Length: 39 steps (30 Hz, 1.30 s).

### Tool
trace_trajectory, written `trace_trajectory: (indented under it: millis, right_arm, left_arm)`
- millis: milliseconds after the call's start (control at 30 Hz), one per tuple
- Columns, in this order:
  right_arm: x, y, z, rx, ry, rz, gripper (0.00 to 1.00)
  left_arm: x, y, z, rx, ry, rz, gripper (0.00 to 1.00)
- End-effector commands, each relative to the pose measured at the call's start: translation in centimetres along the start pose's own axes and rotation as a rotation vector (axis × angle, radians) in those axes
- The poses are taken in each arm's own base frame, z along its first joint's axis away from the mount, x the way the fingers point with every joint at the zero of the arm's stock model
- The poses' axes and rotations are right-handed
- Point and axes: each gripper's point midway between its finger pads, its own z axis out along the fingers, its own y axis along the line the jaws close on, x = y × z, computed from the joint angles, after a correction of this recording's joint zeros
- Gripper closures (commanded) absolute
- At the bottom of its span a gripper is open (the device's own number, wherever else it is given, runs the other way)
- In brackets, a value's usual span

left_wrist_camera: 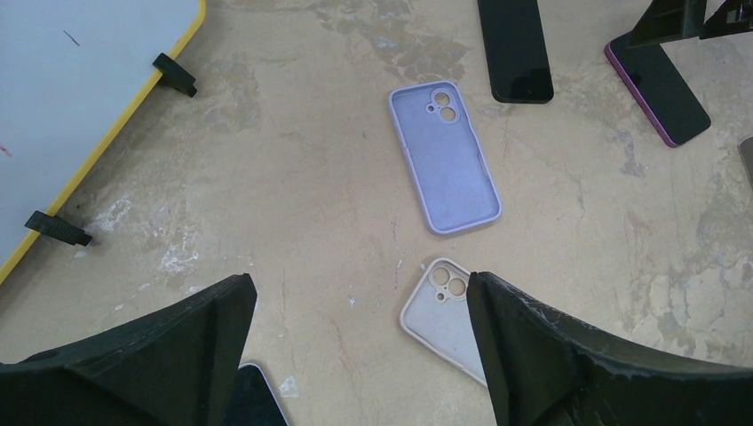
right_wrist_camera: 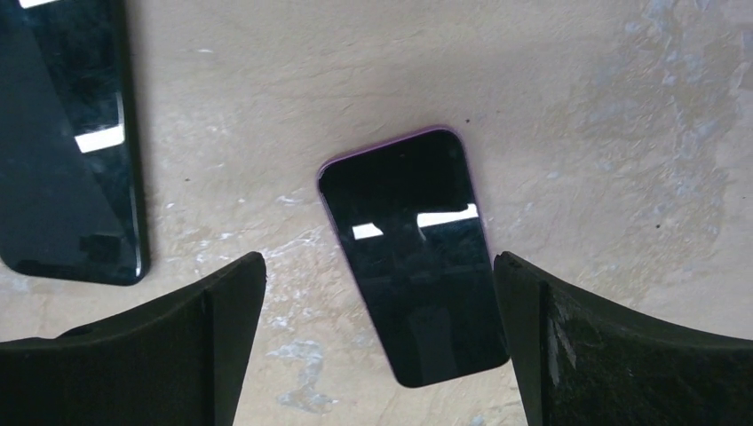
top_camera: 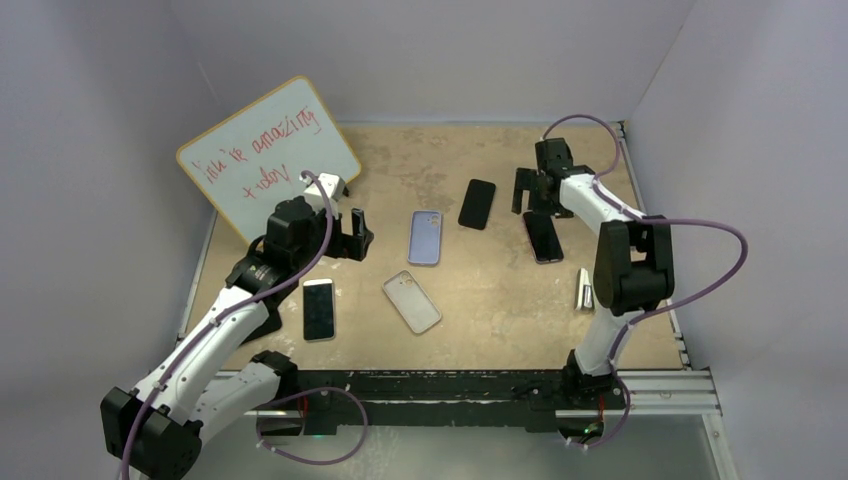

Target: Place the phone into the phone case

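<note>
Cases (top_camera: 425, 237) two, flat phones (top_camera: 477, 203) three

Robot lab cell: plain partition walls (top_camera: 430, 60), aluminium rail (top_camera: 665, 390), whiteboard (top_camera: 265, 150).

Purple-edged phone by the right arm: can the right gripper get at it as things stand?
Probably yes. The right gripper hangs open over the purple-edged phone, which lies flat, screen up, with nothing on it. The black phone lies apart to one side, so the way down looks free.
</note>
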Motion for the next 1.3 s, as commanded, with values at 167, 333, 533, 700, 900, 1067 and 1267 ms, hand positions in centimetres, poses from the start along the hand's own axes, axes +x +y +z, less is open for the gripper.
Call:
trace_trajectory:
  millis: [167, 333, 533, 700, 900, 1067, 1267]
  right_arm:
    - [-0.8, -1.4, -0.3, -0.017, 0.090, -0.051, 0.01]
    - [0.4, -1.6, 0.6, -0.014, 0.149, -0.075, 0.02]
    - [2.1, -2.0, 2.3, 0.011, 0.218, -0.085, 0.01]
    - [3.2, -2.3, 3.2, 0.023, 0.246, -0.094, 0.01]
    - [4.2, -1.6, 3.6, -0.020, 0.283, -0.097, 0.02]
    - [4.2, -1.2, 3.0, -0.039, 0.279, -0.082, 0.08]
    - [4.5, 0.1, 2.4, -0.095, 0.284, -0.006, 0.19]
  left_arm:
    - [-1.1, 0.1, -0.1, -0.007, -0.036, 0.009, 0.07]
    - [-1.2, 0.1, -0.2, -0.007, -0.039, 0.007, 0.07]
    - [-1.2, 0.1, -0.2, -0.006, -0.039, 0.008, 0.07]
    - [-1.0, 0.1, -0.1, -0.007, -0.033, 0.006, 0.07]
    - [-1.1, 0.1, -0.1, -0.007, -0.034, 0.006, 0.07]
    - [-1.1, 0.1, 0.0, -0.007, -0.033, 0.005, 0.07]
    - [-1.0, 0.1, 0.1, -0.008, -0.030, 0.004, 0.07]
